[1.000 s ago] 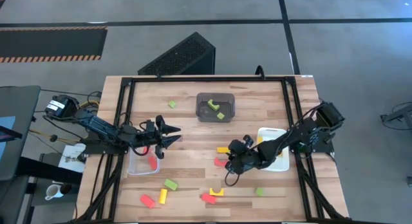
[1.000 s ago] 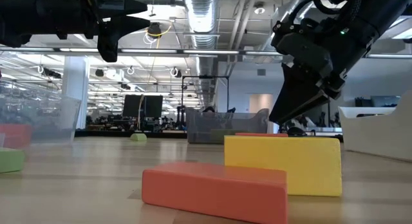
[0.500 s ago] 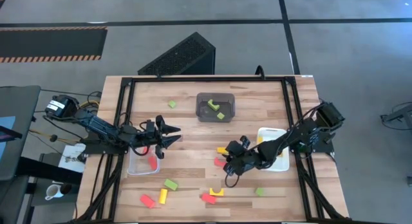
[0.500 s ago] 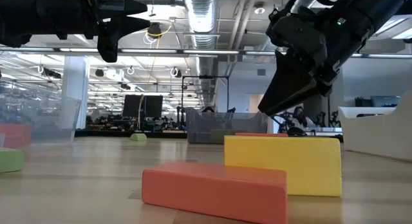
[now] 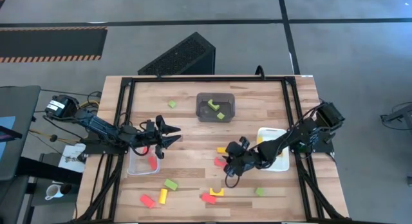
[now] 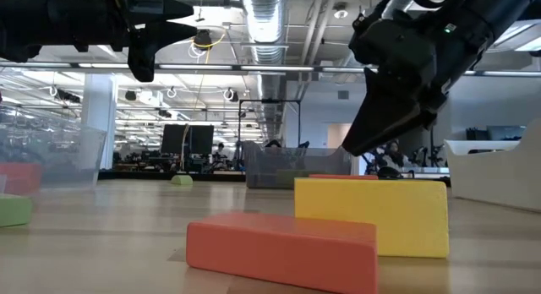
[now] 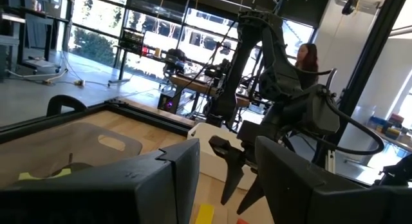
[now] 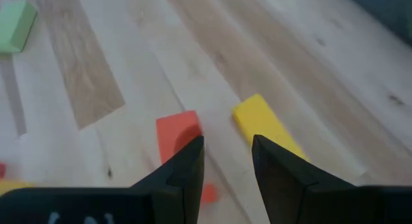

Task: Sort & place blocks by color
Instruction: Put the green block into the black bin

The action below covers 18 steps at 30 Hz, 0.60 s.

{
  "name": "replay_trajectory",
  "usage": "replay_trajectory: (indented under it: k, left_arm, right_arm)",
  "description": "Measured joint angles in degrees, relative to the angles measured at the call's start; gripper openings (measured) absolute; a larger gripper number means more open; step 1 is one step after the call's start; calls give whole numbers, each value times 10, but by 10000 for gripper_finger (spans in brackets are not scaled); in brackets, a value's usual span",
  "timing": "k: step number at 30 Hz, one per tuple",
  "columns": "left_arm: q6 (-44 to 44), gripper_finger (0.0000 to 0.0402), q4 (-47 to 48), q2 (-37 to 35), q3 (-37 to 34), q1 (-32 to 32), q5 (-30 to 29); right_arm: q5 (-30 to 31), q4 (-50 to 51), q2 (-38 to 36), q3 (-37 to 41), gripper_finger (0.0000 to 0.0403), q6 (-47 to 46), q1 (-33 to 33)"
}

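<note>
The wooden table (image 5: 193, 89) holds three bins: a clear bin (image 5: 132, 167) on the left, a dark grey bin (image 5: 201, 114) at the back, and a white bin (image 5: 278, 166) on the right. The left gripper (image 5: 174, 134) waits in the air by the clear bin. Its fingers are apart and hold nothing. The right gripper (image 5: 229, 167) hangs low over the middle of the table. Its fingers are a little apart and empty, just above a red block (image 8: 177, 132) and a yellow bar (image 8: 262, 124) that lie side by side. The blocks look small, light and hard, with smooth flat sides, so they will not squash but could slip or tip. I think the best hold is across two flat sides, near the middle, with the fingers straight down. The yellow arch (image 5: 217, 192) should be pinched across its flat faces, not its curve. I count five green blocks: two in the grey bin and three loose on the table. I count five red: two in the clear bin and three loose. I count four yellow: one in the white bin and three loose. I cannot tell if the white bin has any more in it.
</note>
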<state>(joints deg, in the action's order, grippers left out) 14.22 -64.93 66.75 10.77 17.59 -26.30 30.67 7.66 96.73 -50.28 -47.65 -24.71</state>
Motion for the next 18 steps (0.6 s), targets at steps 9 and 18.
replay_trajectory:
  k: [9,18]
  left_arm:
    - [0,139,1,0,0,0,0]
    - [2,139,11,0,0,0,-1]
  right_arm:
    - [-171,16,-20,-45,149,-3,-6]
    - [-213,236,-38,-161,139,-75,-105]
